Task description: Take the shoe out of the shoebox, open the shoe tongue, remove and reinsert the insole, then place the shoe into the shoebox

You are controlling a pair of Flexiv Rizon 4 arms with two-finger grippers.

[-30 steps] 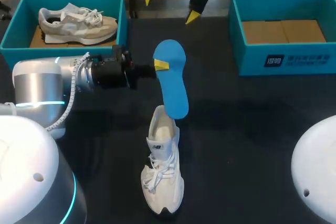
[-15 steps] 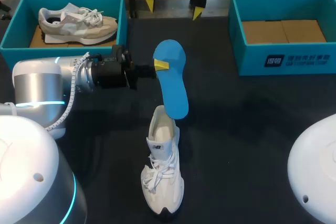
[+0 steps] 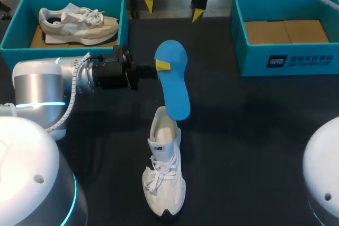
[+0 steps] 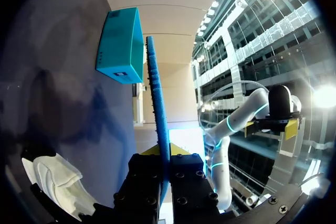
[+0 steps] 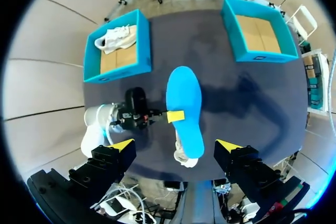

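Observation:
A blue insole (image 3: 172,80) is held flat, well above the table, its near end toward the heel of a white shoe (image 3: 164,168) that lies on the black table. My left gripper (image 3: 161,66) comes in from the left and is shut on the insole's edge near its far end. From the left wrist view the insole (image 4: 157,103) is edge-on between the fingers of the left gripper (image 4: 164,156), with the shoe (image 4: 55,179) below. My right gripper (image 3: 174,9) hangs high at the far edge, open and empty. It looks down on the insole (image 5: 185,103) and the shoe (image 5: 182,157).
A teal shoebox (image 3: 10,30) at the back left holds a second, beige and white shoe (image 3: 79,22). Another teal shoebox (image 3: 286,59) at the back right has only its cardboard floor showing. Bare black table lies between the boxes and to the right of the shoe.
The right gripper has shifted slightly at the far edge, its fingers turning. The left arm, the insole and the shoe have stayed where they were.

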